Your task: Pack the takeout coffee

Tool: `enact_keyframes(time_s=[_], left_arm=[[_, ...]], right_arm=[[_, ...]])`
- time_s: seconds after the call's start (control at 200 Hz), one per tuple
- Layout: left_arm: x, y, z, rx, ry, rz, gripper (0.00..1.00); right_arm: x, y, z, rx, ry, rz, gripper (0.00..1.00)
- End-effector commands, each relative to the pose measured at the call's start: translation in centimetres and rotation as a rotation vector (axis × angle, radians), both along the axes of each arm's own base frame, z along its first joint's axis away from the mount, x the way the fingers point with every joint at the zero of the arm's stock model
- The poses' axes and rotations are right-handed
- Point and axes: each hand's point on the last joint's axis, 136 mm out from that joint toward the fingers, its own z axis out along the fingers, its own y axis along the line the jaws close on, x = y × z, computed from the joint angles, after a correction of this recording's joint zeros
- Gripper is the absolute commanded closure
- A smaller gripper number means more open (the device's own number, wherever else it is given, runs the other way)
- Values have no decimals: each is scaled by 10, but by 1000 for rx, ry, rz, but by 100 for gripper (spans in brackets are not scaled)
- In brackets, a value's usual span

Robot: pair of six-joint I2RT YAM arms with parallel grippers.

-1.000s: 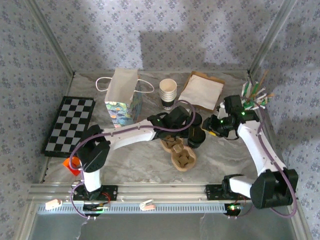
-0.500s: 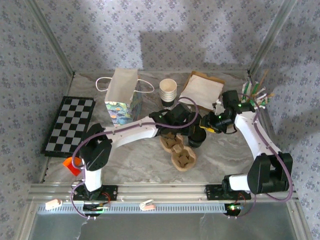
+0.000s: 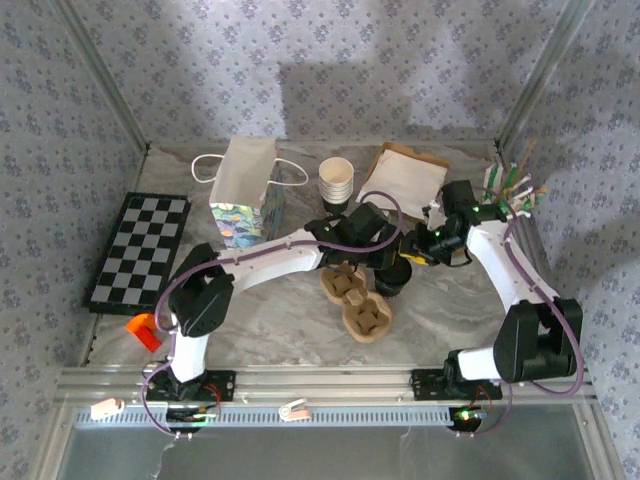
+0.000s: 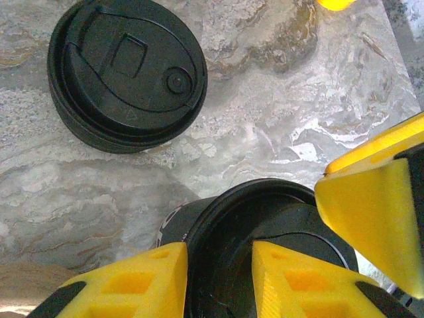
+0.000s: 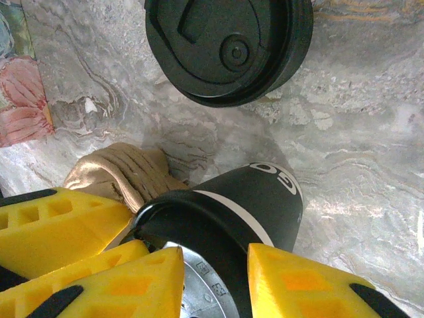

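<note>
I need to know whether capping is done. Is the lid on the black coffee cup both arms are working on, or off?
On. The black cup shows a black lid over its rim in the right wrist view, and the black lid beside it is on a second cup.

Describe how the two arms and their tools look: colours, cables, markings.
Both arms have white link shells with black joint housings. A purple cable loops along each arm. The left tool and right tool are black bodies with bright yellow blocky fingers, whose faces show a moulded ribbed pattern. Small green lights glow on the right arm's wrist. No readable markings are visible.
</note>
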Motion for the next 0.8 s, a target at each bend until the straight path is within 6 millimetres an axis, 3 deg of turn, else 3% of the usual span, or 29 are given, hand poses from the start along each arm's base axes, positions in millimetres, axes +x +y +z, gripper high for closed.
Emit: enact_keyframes(time_s=[0.0,0.35,0.65,0.795], left_arm=[[-5,4,-11,46,12,-35,70],[-14,13,-20,72,36,-33,74],[-14,20,-41,129,90,21,75],[-13,12,-23,84,53,-8,75]], right_arm=[[-11,2,2,-5,7,25,67],[-27,-4,-26,-33,90,20,75],[-49,-1,-53,96,184,-40,77],[-45,-7,-34,71,114,-49,76]])
